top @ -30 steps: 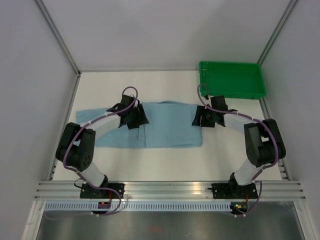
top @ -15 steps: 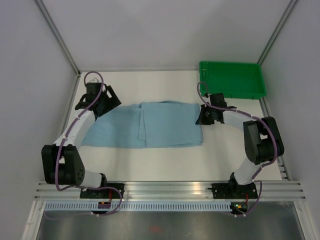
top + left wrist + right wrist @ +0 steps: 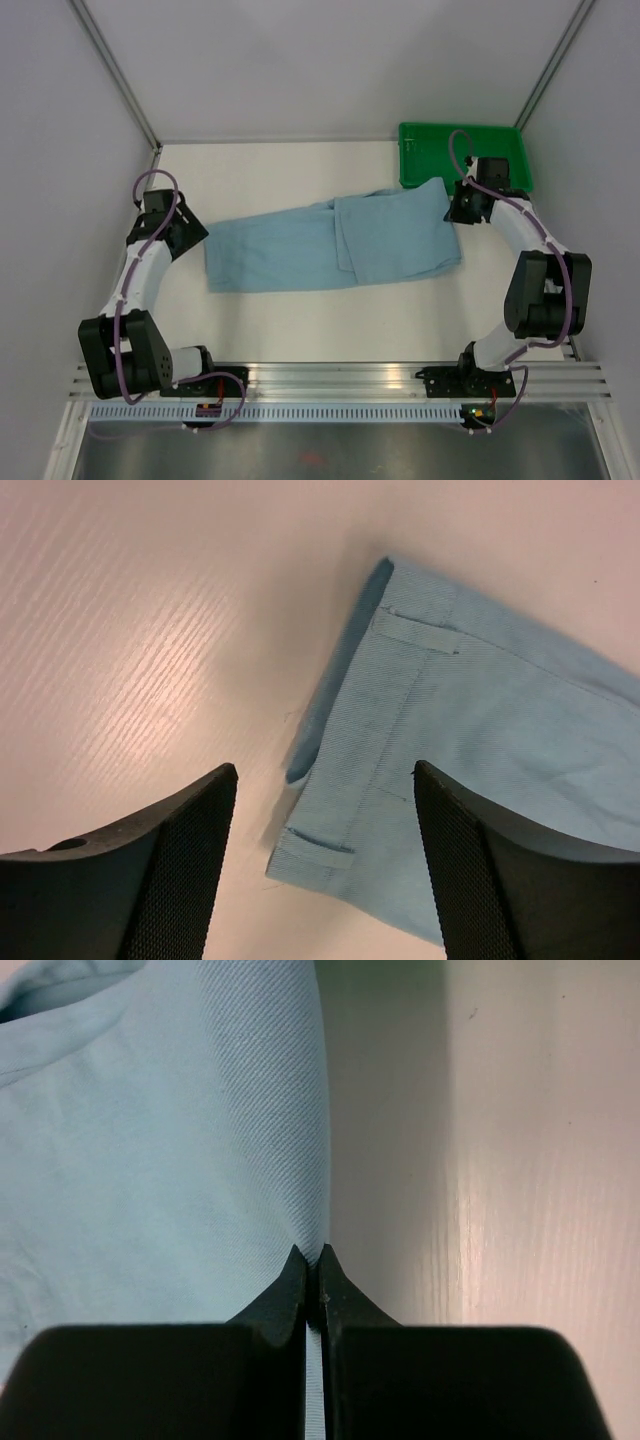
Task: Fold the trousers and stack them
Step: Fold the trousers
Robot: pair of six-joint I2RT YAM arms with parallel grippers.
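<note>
Broadly, the table carries the trousers stretched across its middle, the right half doubled over, its far corner just beside the green tray. Folding looks partway done. The right gripper is pinched tight on the cloth's right edge; the left gripper hangs spread wide and holding nothing, above the belt-loop end. Next, I judge, it must drop and pinch that end. How many layers the right fingers hold is hidden; no button shows.
</note>
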